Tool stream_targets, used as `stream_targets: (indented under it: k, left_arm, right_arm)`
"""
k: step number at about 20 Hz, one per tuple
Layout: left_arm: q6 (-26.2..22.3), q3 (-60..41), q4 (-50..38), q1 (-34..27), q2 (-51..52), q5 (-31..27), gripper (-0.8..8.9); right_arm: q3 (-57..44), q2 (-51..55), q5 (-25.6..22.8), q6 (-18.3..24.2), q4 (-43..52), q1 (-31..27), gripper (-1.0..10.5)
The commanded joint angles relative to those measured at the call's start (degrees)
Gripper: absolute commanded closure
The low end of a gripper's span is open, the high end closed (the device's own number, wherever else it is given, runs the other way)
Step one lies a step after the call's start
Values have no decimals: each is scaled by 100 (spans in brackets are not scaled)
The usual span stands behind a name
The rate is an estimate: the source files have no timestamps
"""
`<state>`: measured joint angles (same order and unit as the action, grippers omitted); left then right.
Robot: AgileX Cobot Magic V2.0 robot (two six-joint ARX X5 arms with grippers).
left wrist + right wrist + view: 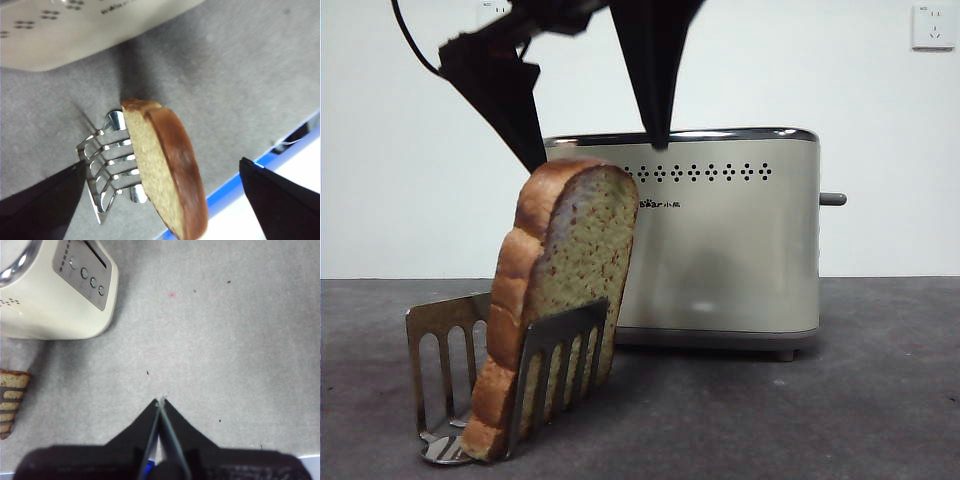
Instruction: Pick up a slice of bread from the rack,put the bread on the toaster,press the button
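Front view: the bread (560, 300) leans in the rack (445, 340), beside the toaster (720, 240) — a skewed grab could tip both

Left wrist view: left gripper (162, 200), jaws spread, straddles the slice

Right wrist view: right gripper (161, 402), jaws pressed together, over bare table (225, 340)

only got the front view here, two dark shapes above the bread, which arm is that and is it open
Observer: That is the left gripper; its wrist view shows the fingers spread wide, one on each side of the slice of bread, touching nothing.
Operator: where's the right one
Observer: The right gripper hangs over bare table with its fingers shut, off the toaster's control-panel end.
Operator: bread still seated?
Observer: Yes, its lower end sits between the dividers of the rack.
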<state>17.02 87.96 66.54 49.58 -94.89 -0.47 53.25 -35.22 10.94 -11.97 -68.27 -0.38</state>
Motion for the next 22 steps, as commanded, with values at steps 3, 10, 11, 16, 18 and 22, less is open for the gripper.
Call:
stream_targets:
  k: [3,10,11,16,18,22]
  left_arm:
    - [31,9,39,22,-321,-120,221]
    - [31,9,157,114,-586,-101,582]
    - [31,9,181,127,-586,-70,636]
    - [28,11,411,140,-584,-74,671]
    - [11,11,413,140,-584,-107,706]
    - [-199,24,393,140,-584,-127,793]
  right_arm:
    - [26,13,-85,70,-57,-2,945]
    - [26,13,-568,68,-83,-2,945]
    - [26,13,-588,68,-81,-2,945]
    - [26,13,-691,68,-81,-2,945]
    - [26,13,-691,68,-81,-2,945]
    - [26,13,-691,68,-83,-2,945]
